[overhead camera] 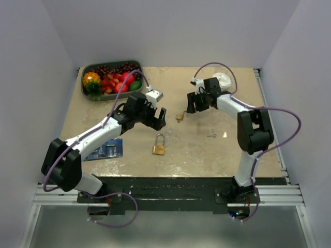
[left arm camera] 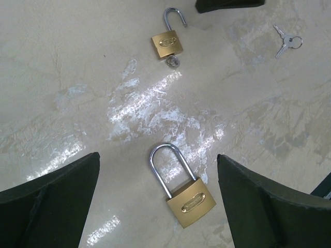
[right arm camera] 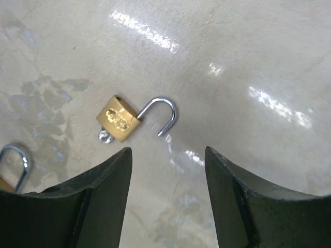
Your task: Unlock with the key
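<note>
The key (right arm camera: 105, 137) sticks out of the bottom of the small lock (right arm camera: 120, 124) on the table (right arm camera: 248, 51). It looks tiny, light, hard and slippery, so pinch its flat head. Your right tool (right arm camera: 166, 152) is spread apart and empty. Your left tool (left arm camera: 158, 156) is wide apart too.

tiny silvery key (right arm camera: 106, 137) — seated in open padlock (right arm camera: 120, 124).

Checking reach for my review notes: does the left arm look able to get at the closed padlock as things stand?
Probably yes. The left gripper is open above the closed padlock, which lies flat on the table between its fingers in the wrist view, with nothing covering it.
</note>
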`<state>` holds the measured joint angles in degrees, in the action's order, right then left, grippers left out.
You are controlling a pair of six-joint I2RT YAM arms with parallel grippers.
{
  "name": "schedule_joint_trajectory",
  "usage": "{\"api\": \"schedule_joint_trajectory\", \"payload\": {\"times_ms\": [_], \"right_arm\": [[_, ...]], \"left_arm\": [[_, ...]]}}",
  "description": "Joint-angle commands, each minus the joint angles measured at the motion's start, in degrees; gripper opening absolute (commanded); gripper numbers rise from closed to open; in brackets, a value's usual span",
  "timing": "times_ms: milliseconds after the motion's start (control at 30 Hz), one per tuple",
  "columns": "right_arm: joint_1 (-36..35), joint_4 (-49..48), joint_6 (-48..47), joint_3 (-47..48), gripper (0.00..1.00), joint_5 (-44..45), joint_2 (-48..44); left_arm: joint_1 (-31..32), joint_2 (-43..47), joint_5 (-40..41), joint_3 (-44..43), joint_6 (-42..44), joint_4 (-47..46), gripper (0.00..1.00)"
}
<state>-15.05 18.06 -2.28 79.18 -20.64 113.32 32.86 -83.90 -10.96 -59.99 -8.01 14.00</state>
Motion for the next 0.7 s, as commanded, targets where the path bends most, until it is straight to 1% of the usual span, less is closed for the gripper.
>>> {"api": "schedule_joint_trajectory", "payload": {"times_ms": [0, 33, 67, 100, 167, 200, 267, 300, 367, 400, 500, 667], "right_arm": [[-0.07, -5.4, 6.4, -5.86, 0.62, 7.97, -14.75], [0.02, -5.84, 7.72, -8.66, 0.62, 9.55, -16.53], [0.02, -5.85, 9.39, -9.91, 0.62, 13.22, -18.55], [0.11, -5.33, 12.19, -11.05, 0.62, 14.13, -21.7], [-0.07, -4.01, 14.32, -14.39, 0.62, 15.71, -25.15], [0.11, -3.22, 16.33, -16.75, 0.62, 17.29, -28.3], [0.02, -2.34, 17.75, -18.87, 0.63, 20.54, -30.78], [0.11, -1.46, 18.27, -20.71, 0.64, 26.21, -31.92], [0.11, -0.76, 19.68, -22.39, 0.66, 31.69, -33.86], [0.46, 1.08, 19.95, -22.92, 0.68, 36.59, -33.95], [1.25, 2.76, 21.08, -23.89, 0.68, 38.48, -33.16], [1.34, 2.06, 25.92, -26.79, 0.65, 34.45, -32.02]], "left_arm": [[0.01, 6.19, 4.45, 3.38, -1.04, -6.87, 0.99], [0.1, 7.42, 5.07, 4.17, -1.22, -7.32, 0.99], [0.01, 7.78, 5.59, 4.44, -1.13, -7.49, 0.99], [0.01, 7.78, 5.69, 4.44, -1.13, -7.58, 0.99], [0.1, 7.09, 5.16, 3.91, -1.22, -6.45, 0.99], [0.01, 6.12, 4.99, 3.22, -1.65, -6.01, 0.99], [0.1, 5.42, 3.59, 2.86, -1.92, -5.83, 0.99], [0.01, 5.15, 3.23, 2.86, -2.18, -5.91, 0.99], [0.1, 5.23, 2.18, 2.86, -2.62, -6.09, 0.99], [0.1, 5.41, 2.0, 2.86, -2.71, -6.09, 0.99], [0.01, 5.94, 0.77, 2.95, -3.41, -6.09, 0.99], [0.1, 6.99, -1.78, 3.12, -4.29, -6.53, 0.99]]}}
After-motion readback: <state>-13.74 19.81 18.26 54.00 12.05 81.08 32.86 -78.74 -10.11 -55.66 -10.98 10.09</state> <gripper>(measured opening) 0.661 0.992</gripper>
